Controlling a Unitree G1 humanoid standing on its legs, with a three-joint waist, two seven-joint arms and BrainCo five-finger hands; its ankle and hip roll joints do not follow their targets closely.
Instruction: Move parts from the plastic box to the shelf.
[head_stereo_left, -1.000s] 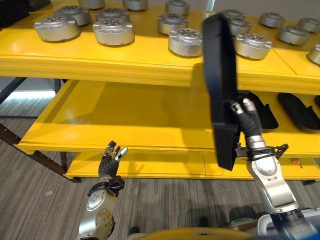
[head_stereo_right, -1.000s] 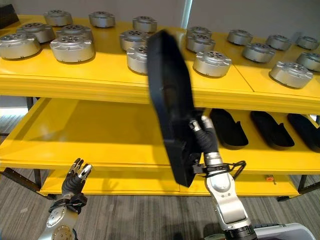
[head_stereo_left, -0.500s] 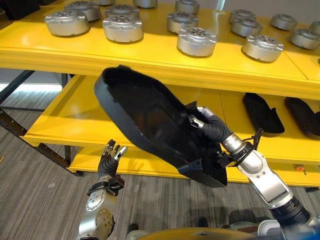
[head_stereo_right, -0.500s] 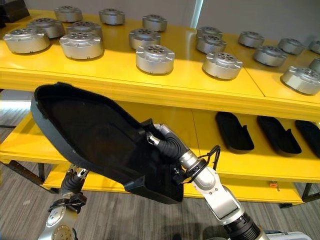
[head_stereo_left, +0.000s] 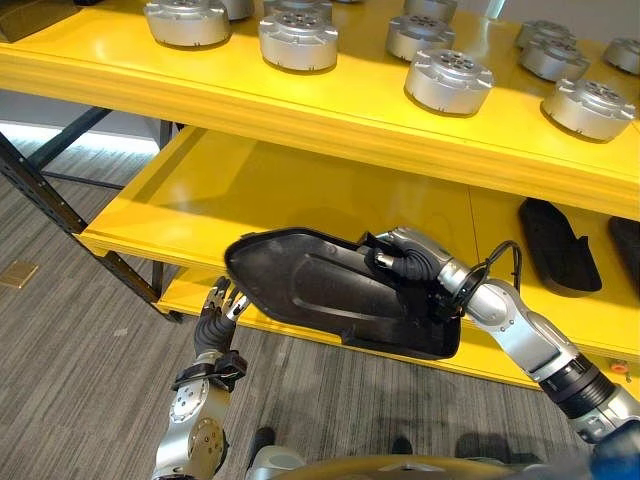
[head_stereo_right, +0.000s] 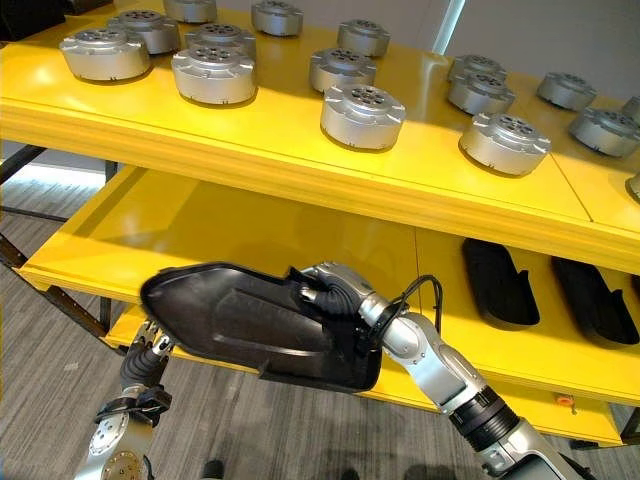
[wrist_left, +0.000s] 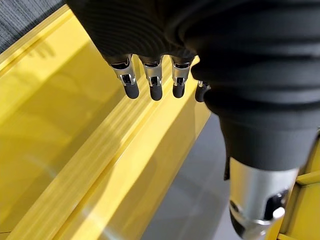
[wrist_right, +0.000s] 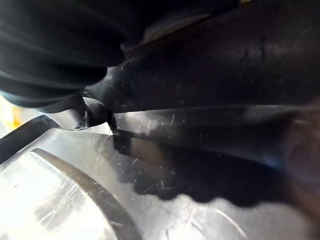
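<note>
Round silver metal discs stand in rows on the top level. Below and to the right lie long black trays. Grey striped carpet floor lies underneath.

Nothing here can be read. The yellow shelf carries no label, and the round metal parts show holes, no legible marks.
</note>
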